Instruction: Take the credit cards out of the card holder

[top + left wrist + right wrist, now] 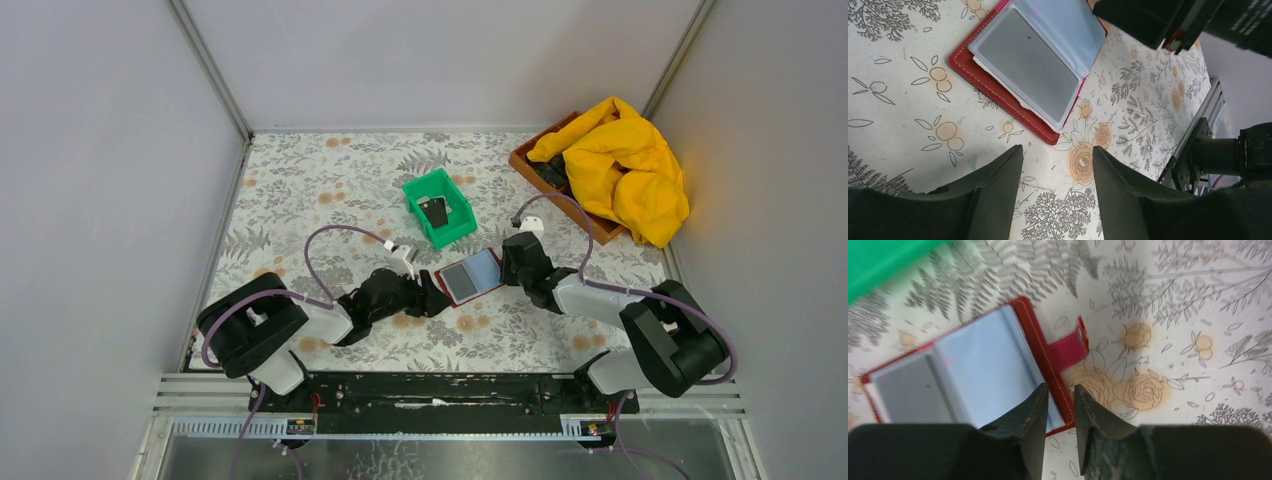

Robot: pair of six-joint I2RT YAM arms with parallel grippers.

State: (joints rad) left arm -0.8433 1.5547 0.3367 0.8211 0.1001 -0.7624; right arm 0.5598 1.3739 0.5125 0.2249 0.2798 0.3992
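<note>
The dark red card holder [446, 278] lies open on the floral table, with pale blue-grey sleeves up. It also shows in the left wrist view [979, 74] and the right wrist view [1032, 327]. A grey-silver credit card [1023, 65] sits in its left sleeve and also shows in the right wrist view [908, 390]. The snap strap [1070, 347] sticks out on the right. My left gripper [1058, 152] is open and empty, just short of the holder's near-left corner. My right gripper [1060, 388] hovers over the holder's right red edge, jaws a narrow gap apart, holding nothing.
A green plastic bin [440, 207] stands just behind the holder with a dark card [435, 211] in it; its corner shows in the right wrist view [883, 255]. A wooden box [530, 165] with a yellow cloth [625, 165] sits at the back right. Grey walls enclose the table.
</note>
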